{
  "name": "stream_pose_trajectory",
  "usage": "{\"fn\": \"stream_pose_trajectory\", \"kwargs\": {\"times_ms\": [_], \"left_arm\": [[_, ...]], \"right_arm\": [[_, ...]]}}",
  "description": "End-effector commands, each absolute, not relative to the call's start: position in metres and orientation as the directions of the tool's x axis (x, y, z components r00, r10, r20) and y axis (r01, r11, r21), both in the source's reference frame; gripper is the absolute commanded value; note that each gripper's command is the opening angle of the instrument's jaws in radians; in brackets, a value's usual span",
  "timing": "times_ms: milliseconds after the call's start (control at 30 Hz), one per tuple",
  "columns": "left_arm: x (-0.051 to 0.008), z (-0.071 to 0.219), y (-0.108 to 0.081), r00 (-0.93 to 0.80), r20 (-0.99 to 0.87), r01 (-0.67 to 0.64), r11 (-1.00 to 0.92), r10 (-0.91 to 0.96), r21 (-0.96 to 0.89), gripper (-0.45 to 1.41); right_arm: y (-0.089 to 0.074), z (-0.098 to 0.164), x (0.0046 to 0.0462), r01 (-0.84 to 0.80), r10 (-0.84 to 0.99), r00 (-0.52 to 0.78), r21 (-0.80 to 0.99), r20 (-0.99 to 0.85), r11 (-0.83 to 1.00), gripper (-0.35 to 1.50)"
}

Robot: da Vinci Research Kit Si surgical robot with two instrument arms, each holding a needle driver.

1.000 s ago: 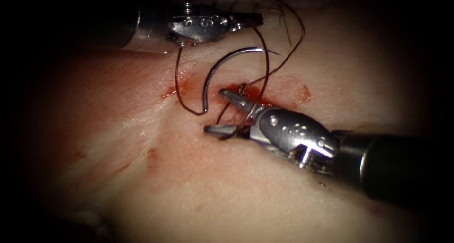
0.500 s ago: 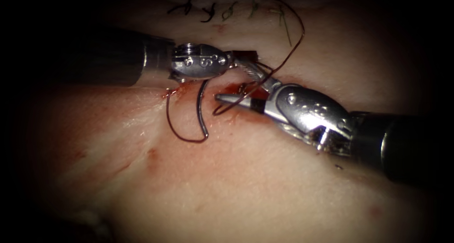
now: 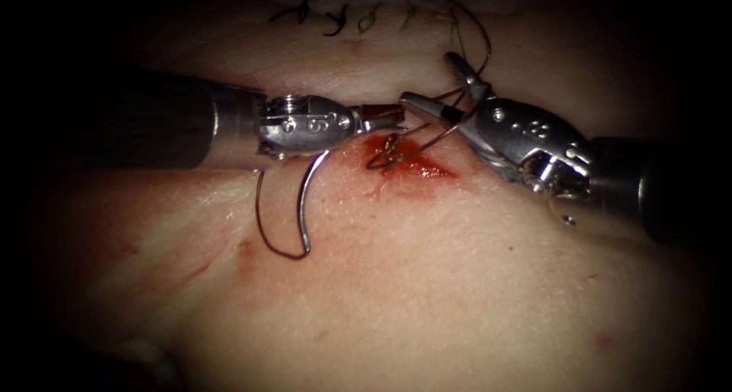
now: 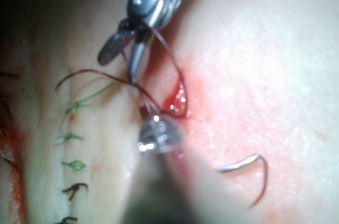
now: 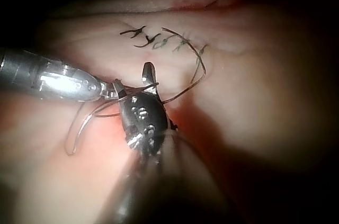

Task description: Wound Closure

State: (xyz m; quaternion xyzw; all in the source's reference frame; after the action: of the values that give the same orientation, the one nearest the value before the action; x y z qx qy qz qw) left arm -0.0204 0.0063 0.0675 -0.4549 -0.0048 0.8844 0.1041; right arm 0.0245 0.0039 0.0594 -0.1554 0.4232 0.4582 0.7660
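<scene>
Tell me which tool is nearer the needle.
Left. The left tool holds the thread, the needle hanging below its jaws, out of the tissue. The right tool is right of the cut, open around the thread.

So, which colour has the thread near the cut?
Dark reddish-brown thread; the endoscope view shows it best.

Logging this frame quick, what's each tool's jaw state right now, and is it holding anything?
Left tool: shut on the thread; the needle is out of the tissue.
Right tool: open, thread across its jaws, gripping nothing.
</scene>
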Motion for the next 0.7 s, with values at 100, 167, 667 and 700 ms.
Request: {"fn": "stream_pose_trajectory", "kwargs": {"times_ms": [100,167,667,700], "left_arm": [[-0.0211,0.0676,0.0058,-0.563,-0.804,-0.18,-0.978,0.192,-0.108,-0.45],[-0.0213,0.0672,0.0057,-0.561,-0.804,-0.179,-0.977,0.195,-0.112,-0.45],[-0.0216,0.0626,0.0075,-0.544,-0.809,-0.189,-0.971,0.225,-0.143,-0.45],[-0.0216,0.0625,0.0074,-0.545,-0.809,-0.186,-0.973,0.219,-0.138,-0.45]], "right_arm": [[0.0057,0.0609,0.024,-0.868,0.625,0.218,0.144,-0.75,0.476,1.03],[0.0071,0.0615,0.0236,-0.877,0.641,0.235,0.125,-0.73,0.463,1.03],[0.0132,0.0656,0.0239,-0.883,0.593,0.369,-0.071,-0.716,0.464,1.3],[0.0133,0.0658,0.024,-0.878,0.587,0.38,-0.078,-0.715,0.472,1.3]]}}
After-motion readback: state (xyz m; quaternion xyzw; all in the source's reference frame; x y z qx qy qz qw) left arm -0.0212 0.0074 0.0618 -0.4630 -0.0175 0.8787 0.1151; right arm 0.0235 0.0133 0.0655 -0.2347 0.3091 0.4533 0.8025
